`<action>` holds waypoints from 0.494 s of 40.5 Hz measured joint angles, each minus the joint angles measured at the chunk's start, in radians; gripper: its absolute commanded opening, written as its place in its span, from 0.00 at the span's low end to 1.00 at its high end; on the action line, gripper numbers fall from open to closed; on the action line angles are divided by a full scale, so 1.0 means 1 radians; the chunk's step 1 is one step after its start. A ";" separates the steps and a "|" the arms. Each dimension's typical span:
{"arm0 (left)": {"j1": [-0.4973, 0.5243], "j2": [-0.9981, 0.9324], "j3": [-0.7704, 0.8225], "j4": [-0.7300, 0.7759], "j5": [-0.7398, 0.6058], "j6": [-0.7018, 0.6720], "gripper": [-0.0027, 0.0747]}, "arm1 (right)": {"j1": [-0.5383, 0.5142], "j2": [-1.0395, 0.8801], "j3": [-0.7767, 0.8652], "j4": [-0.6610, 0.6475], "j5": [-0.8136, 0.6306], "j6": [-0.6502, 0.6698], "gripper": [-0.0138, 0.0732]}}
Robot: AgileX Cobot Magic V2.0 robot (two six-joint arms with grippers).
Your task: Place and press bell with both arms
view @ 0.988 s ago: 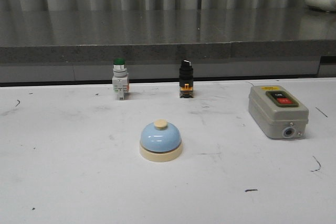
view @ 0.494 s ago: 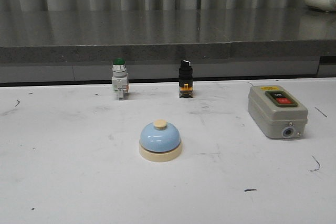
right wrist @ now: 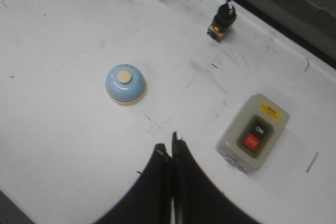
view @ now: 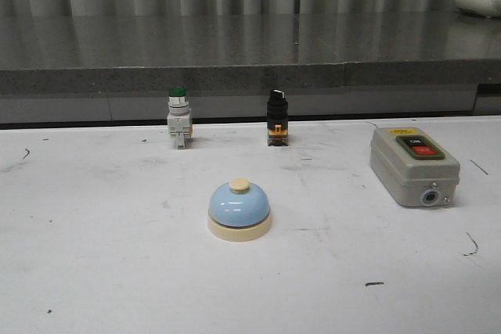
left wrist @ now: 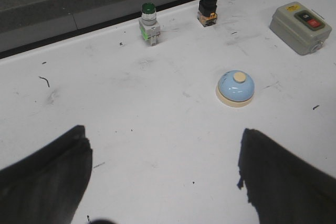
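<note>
Left claw (left wrist: 163, 179) spread wide, right claw (right wrist: 171, 153) pressed together; both short of bell (view: 239, 210), probably pre-grasp; approach next.

Even, soft overhead light, faint shadows under the bell (view: 239, 210); wrist views slightly blurred, pincer edges unfocused.

bell (view: 239, 209) — bare table (view: 94, 256) all round; switch box (view: 413, 165) well apart

Front and wrist views, shared bell (view: 239, 210)
</note>
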 measured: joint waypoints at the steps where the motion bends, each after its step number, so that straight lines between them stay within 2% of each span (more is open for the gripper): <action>1: 0.000 0.000 0.000 0.000 0.000 0.000 0.75 | 0.016 0.031 -0.019 0.000 0.005 0.000 0.08; 10: 0.000 0.000 0.000 0.000 0.000 -0.002 0.75 | 0.107 0.265 -0.148 0.000 0.013 -0.001 0.08; 20: 0.000 0.000 0.000 0.000 0.000 -0.002 0.75 | 0.132 0.470 -0.220 0.004 -0.041 -0.001 0.08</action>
